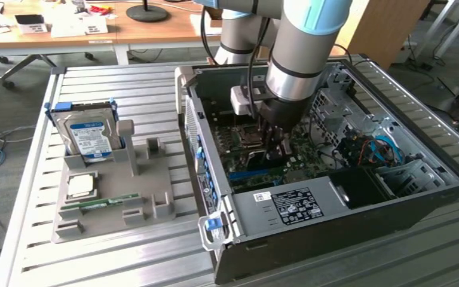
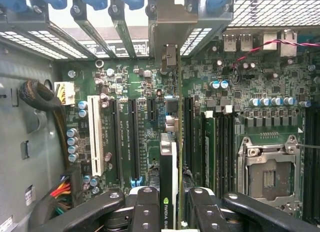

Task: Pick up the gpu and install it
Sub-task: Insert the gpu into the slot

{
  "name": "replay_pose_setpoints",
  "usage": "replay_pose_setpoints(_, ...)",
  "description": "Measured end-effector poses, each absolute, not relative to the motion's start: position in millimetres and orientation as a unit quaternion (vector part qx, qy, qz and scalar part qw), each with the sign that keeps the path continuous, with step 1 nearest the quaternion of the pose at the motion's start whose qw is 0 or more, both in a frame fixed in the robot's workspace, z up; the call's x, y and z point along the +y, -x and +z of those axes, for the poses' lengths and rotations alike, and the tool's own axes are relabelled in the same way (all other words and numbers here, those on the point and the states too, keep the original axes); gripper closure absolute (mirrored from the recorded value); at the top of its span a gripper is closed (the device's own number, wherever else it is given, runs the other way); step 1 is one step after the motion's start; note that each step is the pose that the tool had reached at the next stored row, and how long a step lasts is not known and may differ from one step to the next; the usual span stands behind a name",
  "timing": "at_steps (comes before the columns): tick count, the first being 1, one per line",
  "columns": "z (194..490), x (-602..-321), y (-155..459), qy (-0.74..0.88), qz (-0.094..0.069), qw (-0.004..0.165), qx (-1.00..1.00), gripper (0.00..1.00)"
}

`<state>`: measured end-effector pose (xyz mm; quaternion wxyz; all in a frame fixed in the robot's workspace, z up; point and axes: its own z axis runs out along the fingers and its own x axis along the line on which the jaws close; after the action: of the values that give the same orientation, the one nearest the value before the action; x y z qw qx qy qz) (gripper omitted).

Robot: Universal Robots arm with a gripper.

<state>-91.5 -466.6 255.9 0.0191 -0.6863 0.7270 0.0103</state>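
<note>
Closest to the wrist camera, the jaws are clenched on the gpu [image 2: 168,194], one black half on each face of the card. Their outer ends are cut off by the frame edge. The card stands on edge and is seen almost edge-on, so its faces are hard to make out. Only a logo strip and the thin green board line show. It hangs over the motherboard [image 2: 240,82], and the card itself hides whether its edge touches a slot. On one side of it lie one white slot [image 2: 95,139] and two long black slots [image 2: 135,142]. On the other side sits one open processor socket [image 2: 267,174]. Its silver bracket [image 2: 167,22] stands near the case's rear wall, where the blue clips are too cropped to count.

In the exterior view, the computer case [image 1: 241,227] fills the lower right, open on the slatted counter [image 1: 118,263]. The arm [image 1: 301,54] reaches down into it from the top centre. Its wrist and the shadow below make the card hard to pick out there. At middle left a grey holder [image 1: 106,224] carries one hard drive [image 1: 90,136], one processor chip [image 1: 82,185] and one memory stick [image 1: 102,203]. A wooden desk [image 1: 134,30] crosses the upper left, cut off at the frame's top.
</note>
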Motion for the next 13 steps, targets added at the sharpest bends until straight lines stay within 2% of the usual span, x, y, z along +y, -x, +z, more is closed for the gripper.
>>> replay_pose_setpoints(13, 247.9, -466.6, 97.6, 0.686, 0.010, 0.019, 0.727, 0.73)
